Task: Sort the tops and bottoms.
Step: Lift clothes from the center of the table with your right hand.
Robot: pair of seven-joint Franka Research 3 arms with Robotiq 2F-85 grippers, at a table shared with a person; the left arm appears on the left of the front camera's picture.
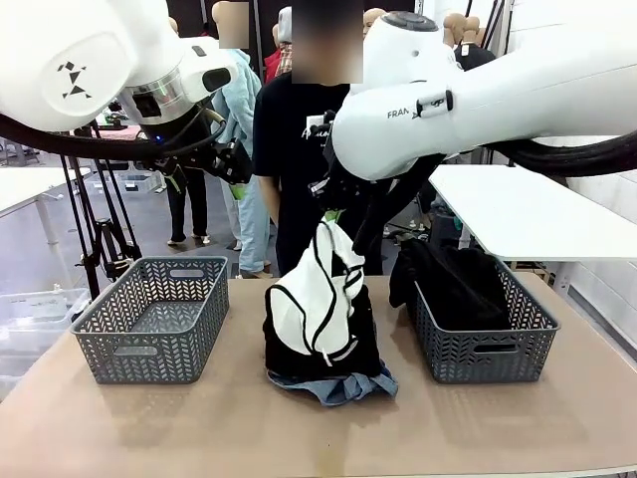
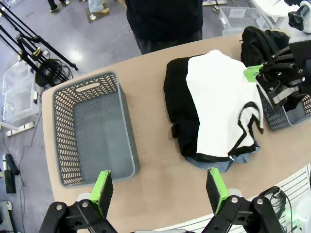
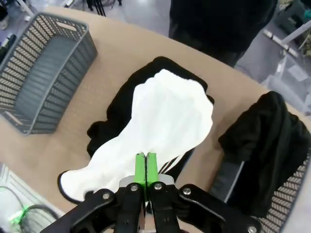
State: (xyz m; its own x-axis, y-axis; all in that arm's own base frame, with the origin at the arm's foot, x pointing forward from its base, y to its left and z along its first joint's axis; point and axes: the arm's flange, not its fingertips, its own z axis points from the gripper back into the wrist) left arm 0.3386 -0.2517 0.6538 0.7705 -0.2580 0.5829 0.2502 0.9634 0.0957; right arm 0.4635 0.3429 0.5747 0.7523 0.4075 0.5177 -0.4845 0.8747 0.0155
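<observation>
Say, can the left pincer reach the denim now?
Probably only its edge: the denim lies under the black garment and the white garment, which the right pincer grips.

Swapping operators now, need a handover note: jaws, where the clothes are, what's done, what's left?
Left gripper: jaws open, holding nothing, raised over the left side of the table, near the left basket.
Right gripper: jaws shut on the white garment, its top raised above the middle pile.
Pile: black garment under the white one, denim at the bottom.
Done: other black garment in the right basket.
Left: white, black and denim pieces to sort.
</observation>
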